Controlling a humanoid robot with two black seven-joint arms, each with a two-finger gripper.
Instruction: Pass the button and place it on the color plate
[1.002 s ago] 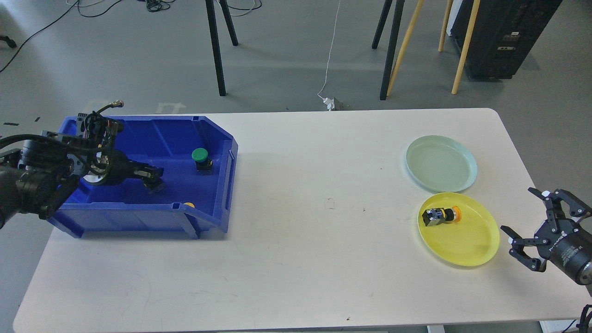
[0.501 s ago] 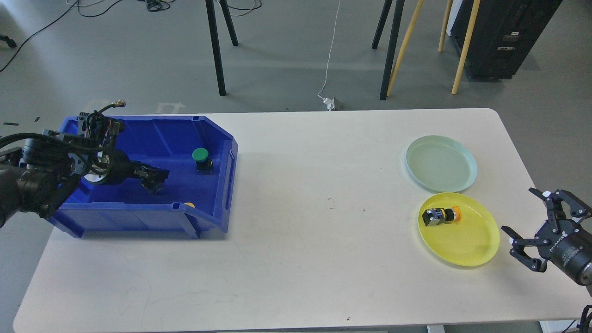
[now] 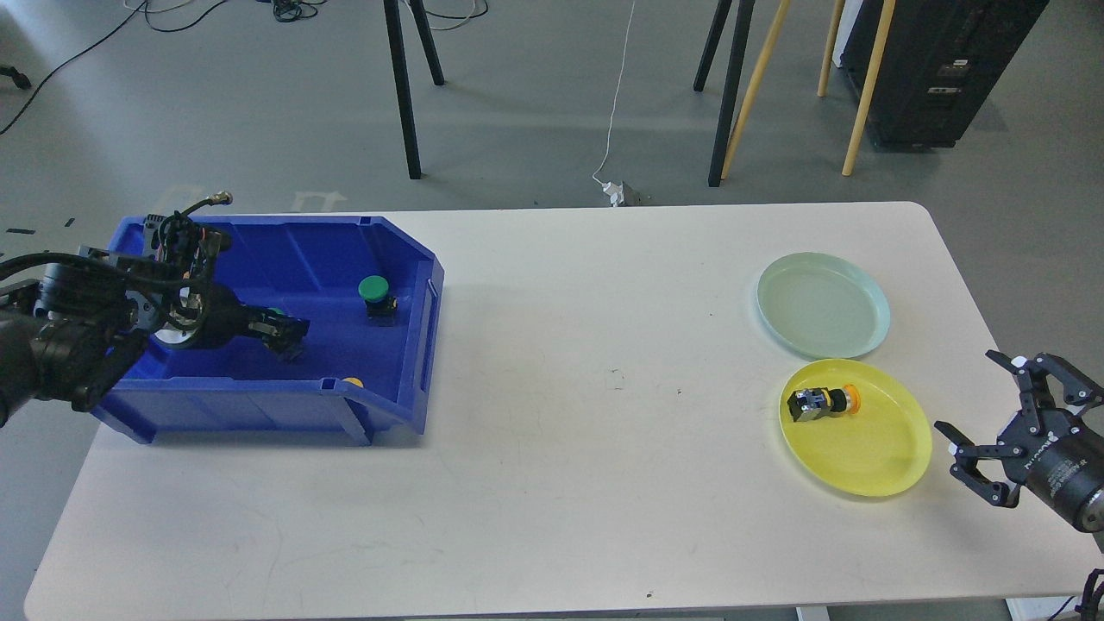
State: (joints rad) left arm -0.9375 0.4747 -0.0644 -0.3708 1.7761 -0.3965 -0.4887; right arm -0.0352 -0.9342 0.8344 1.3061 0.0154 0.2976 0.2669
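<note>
A white counter [image 3: 535,448] carries a blue bin [image 3: 405,250] at the far left and two plates at the right. The left gripper [image 3: 289,332] reaches into the bin from the left, low over its floor; it is dark and seen small, so whether its jaws are open or closed cannot be told, though a bit of green shows just beside it. A green button [image 3: 373,290] stands upright on the bin floor, to the right of the gripper and apart from it. A small yellow piece [image 3: 351,380] peeks over the bin's near wall. A yellow plate [image 3: 888,457] sits near the right edge with an orange-capped button [image 3: 824,402] lying on its side in the left part. A pale green plate [image 3: 824,304] lies just beyond it, touching or nearly so. The right gripper [image 3: 1009,414] hovers just right of the yellow plate, jaws spread wide and holding nothing.
</note>
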